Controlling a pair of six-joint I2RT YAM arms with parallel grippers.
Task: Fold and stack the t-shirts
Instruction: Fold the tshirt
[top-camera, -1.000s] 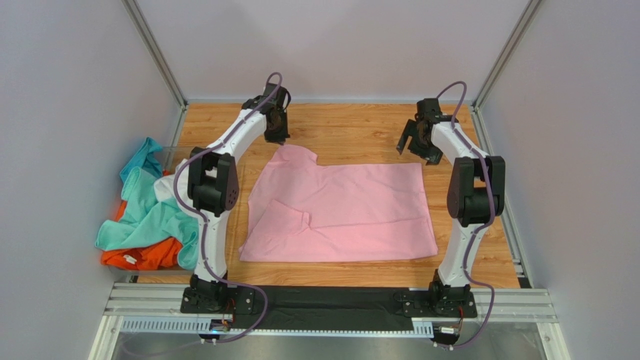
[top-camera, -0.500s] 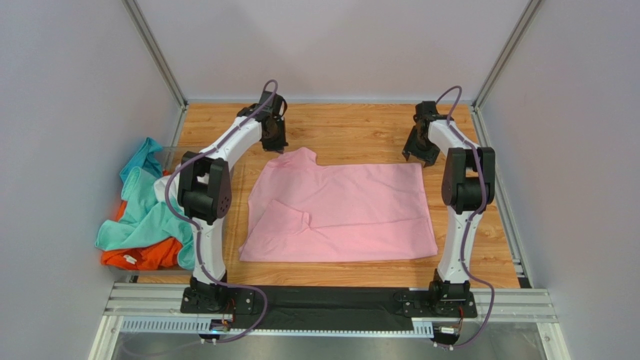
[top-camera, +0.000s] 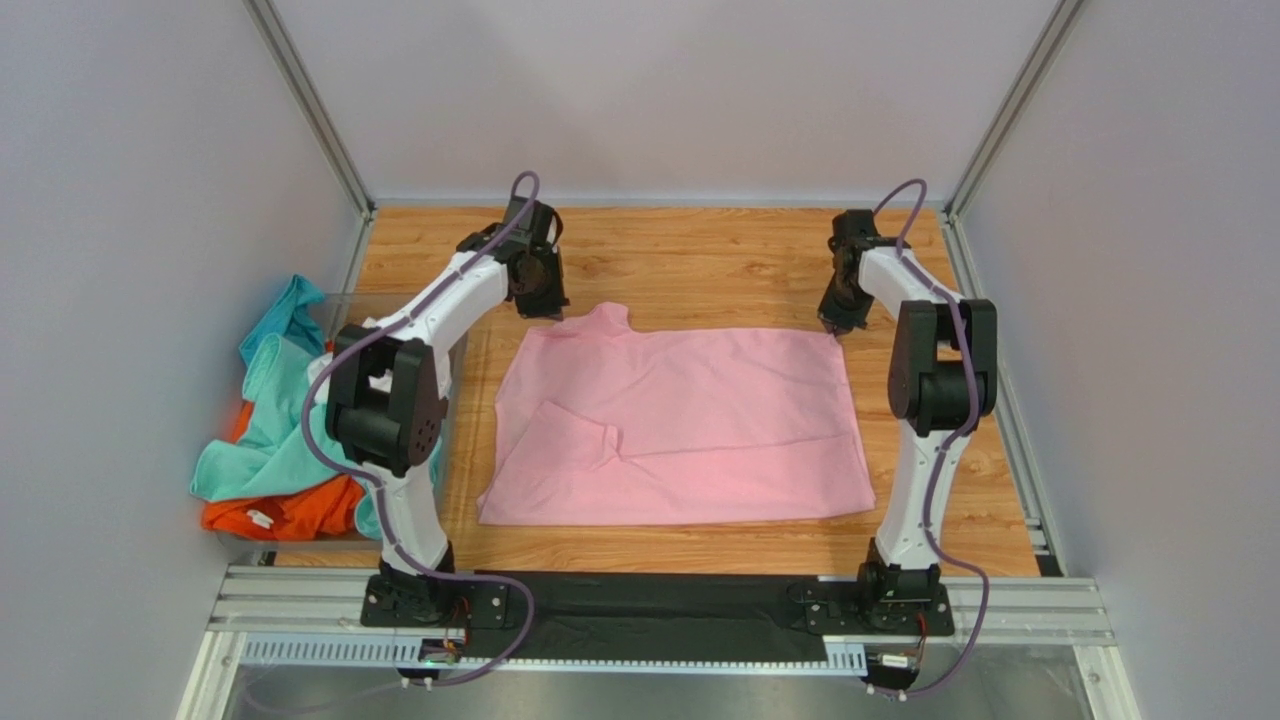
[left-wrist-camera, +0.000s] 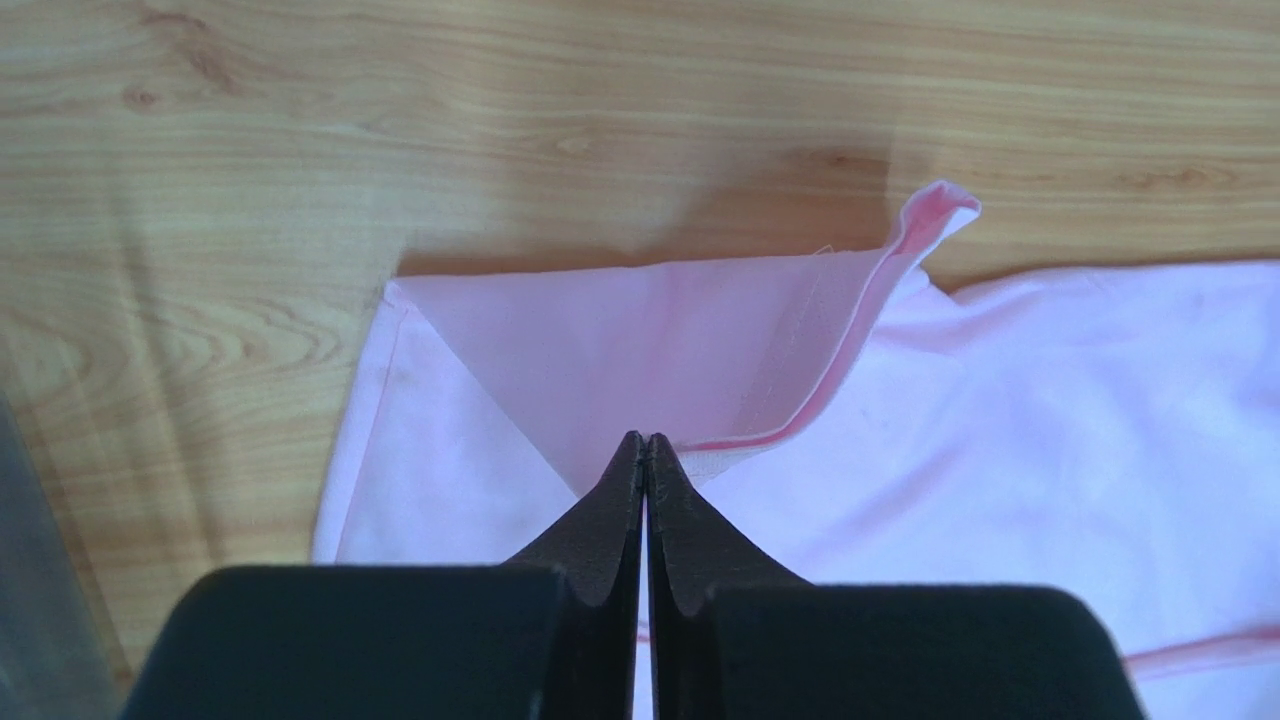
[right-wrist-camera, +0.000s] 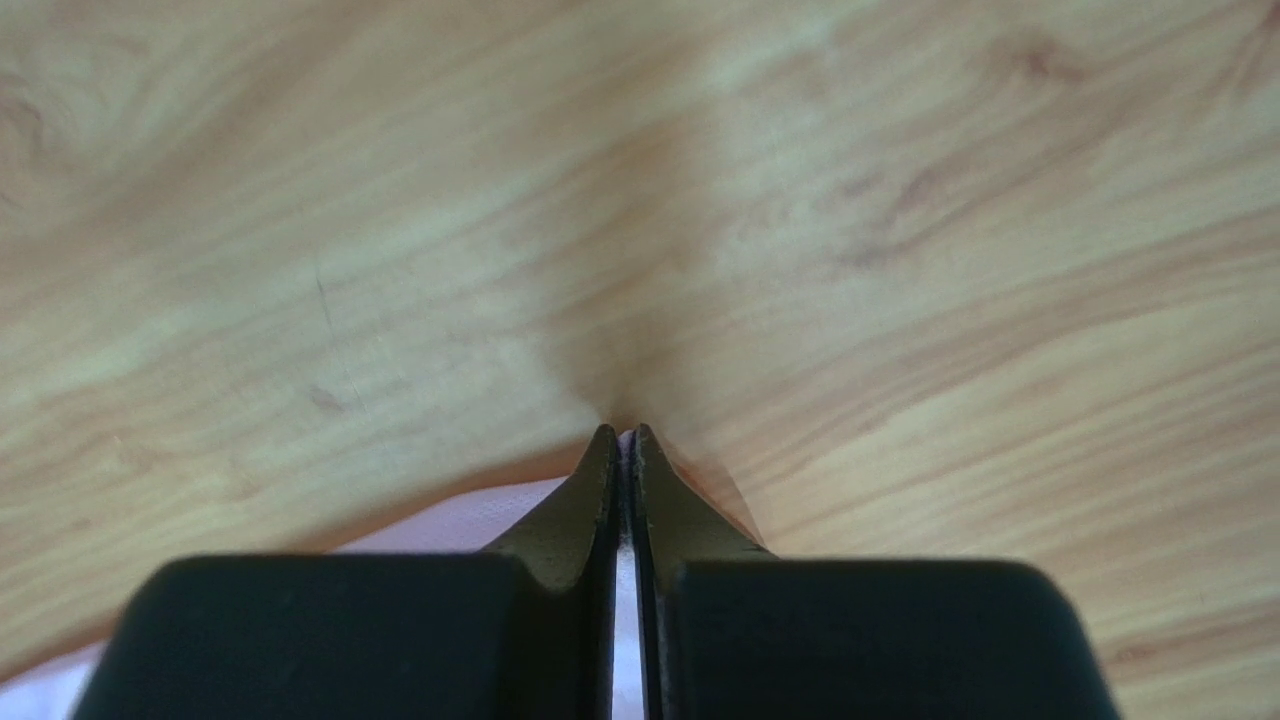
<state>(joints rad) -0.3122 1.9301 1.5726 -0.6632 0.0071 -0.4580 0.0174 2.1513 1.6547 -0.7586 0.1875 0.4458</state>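
A light pink t-shirt (top-camera: 706, 428) lies spread on the wooden table, its left part folded over. My left gripper (top-camera: 544, 305) is at the shirt's far left corner, shut on a fold of the pink cloth (left-wrist-camera: 631, 345); in the left wrist view the gripper (left-wrist-camera: 645, 440) has its tips pressed together on that fold. My right gripper (top-camera: 836, 320) is at the far right corner. In the right wrist view it (right-wrist-camera: 624, 432) is shut, with a sliver of the pink t-shirt (right-wrist-camera: 451, 525) between its jaws. Teal (top-camera: 293, 420), white (top-camera: 334, 375) and orange (top-camera: 286, 513) t-shirts lie heaped at the left.
The heap of shirts sits in a clear bin at the table's left edge, beside my left arm's elbow (top-camera: 376, 405). Grey walls and metal posts close in the left, far and right sides. Bare wood (top-camera: 706, 263) shows between the two grippers.
My right gripper has come down onto the pink shirt's far right corner and gone from open to shut on it. My left arm has swung left, still shut on the cloth.
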